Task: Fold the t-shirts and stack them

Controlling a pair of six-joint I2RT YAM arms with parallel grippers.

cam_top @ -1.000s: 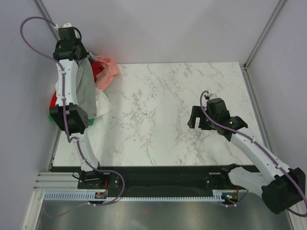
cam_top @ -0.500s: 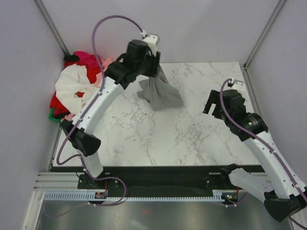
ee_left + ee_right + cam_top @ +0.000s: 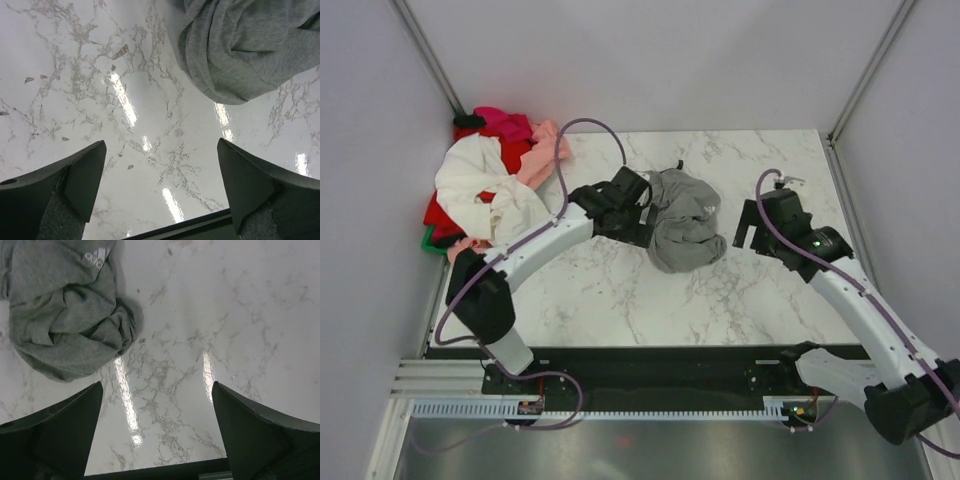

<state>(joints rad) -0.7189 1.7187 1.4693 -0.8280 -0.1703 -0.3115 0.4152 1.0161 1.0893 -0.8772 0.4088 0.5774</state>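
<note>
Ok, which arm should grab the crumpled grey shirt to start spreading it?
Probably left: the left gripper, open, sits right beside the grey t-shirt; the right gripper, also open, stands apart across a strip of marble table.

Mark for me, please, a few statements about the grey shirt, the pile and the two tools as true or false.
The grey t-shirt lies crumpled on the marble table. True.
The left tool grips the grey t-shirt. False: its jaws stand open and empty, and the shirt lies free beyond them.
The right tool is open and holds nothing. True.
The pile of coloured shirts sits at the table's far right corner. False: it sits at the far left corner.
</note>
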